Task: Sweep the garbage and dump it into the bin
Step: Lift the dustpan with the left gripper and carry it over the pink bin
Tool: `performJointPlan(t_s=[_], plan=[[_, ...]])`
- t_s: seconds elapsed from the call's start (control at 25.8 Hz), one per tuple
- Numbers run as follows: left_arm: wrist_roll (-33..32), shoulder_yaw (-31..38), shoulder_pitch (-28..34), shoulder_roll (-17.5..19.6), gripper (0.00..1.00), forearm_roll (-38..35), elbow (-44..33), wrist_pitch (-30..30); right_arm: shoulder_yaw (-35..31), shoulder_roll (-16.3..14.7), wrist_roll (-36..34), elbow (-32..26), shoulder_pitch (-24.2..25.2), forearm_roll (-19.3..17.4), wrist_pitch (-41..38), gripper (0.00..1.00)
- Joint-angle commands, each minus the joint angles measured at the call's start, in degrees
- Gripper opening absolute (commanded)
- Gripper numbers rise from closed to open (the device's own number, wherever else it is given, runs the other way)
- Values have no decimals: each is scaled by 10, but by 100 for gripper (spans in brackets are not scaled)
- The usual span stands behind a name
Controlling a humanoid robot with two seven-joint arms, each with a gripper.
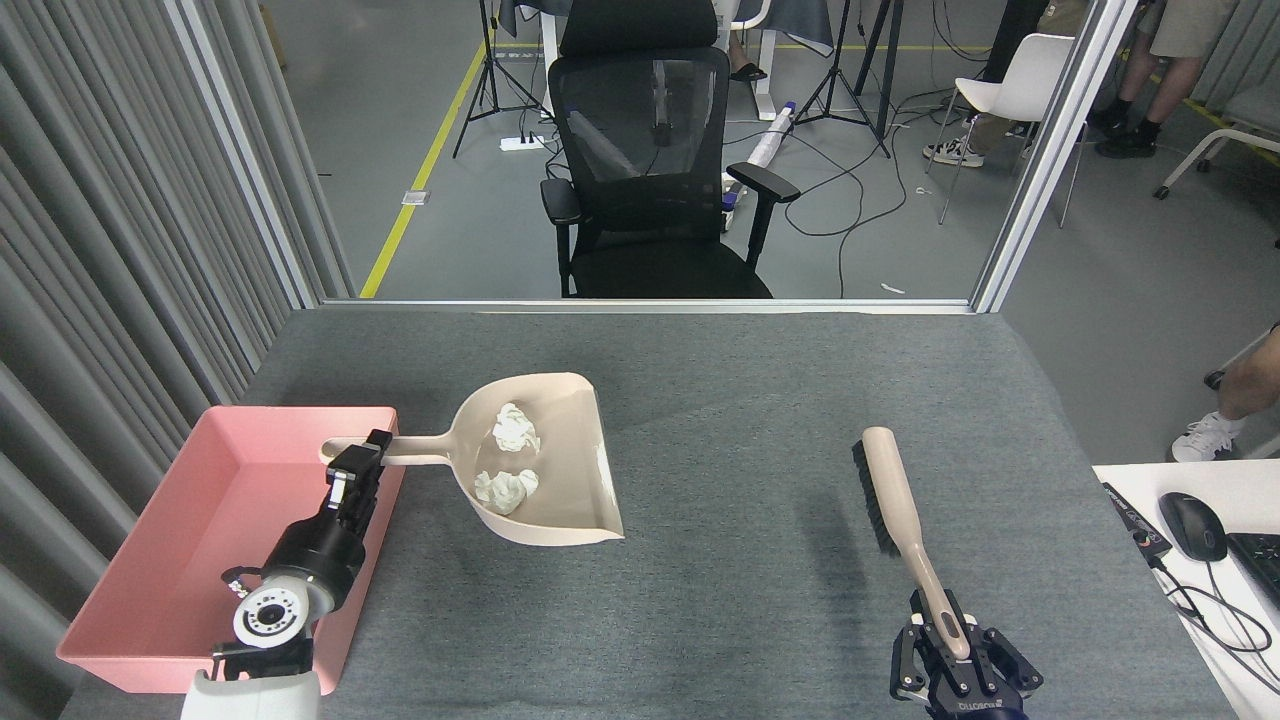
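Garbage [508,460] just right of left claw [362,466]

Black office chair [655,160] stands beyond the grey desk [780,400]; white chair [1020,90], tripods [840,70], floor cables [860,190] behind; mouse [1192,526] at right.

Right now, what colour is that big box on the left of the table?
The bin is plain pink, with no pattern. It shows clearly in the head view, the only view here.
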Motion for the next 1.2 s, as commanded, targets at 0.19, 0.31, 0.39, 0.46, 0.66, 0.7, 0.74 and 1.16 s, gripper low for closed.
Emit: performJointPlan(t_s=[0.19,0.31,0.39,0.46,0.66,0.7,0.74,1.16], plan=[[-21,30,-2,153,6,110,-1,18,4,2,0,0,-3,0,0,0],[-23,35,-2,213,6,158,19,19,6,6,0,0,-5,1,1,0],[-24,39,-1,251,6,181,46,9,7,7,0,0,-6,0,0,0],[-28,49,5,284,6,193,60,-11,8,7,1,0,-8,0,0,0],[-50,60,18,304,6,193,100,-47,8,3,1,8,-9,6,1,0],[-50,60,18,306,6,191,112,-52,8,2,1,11,-9,6,1,0],[-50,60,18,307,6,191,125,-57,8,2,0,13,-9,6,1,0],[-54,50,-49,400,6,187,329,-165,6,1,0,13,-7,4,-14,0]])
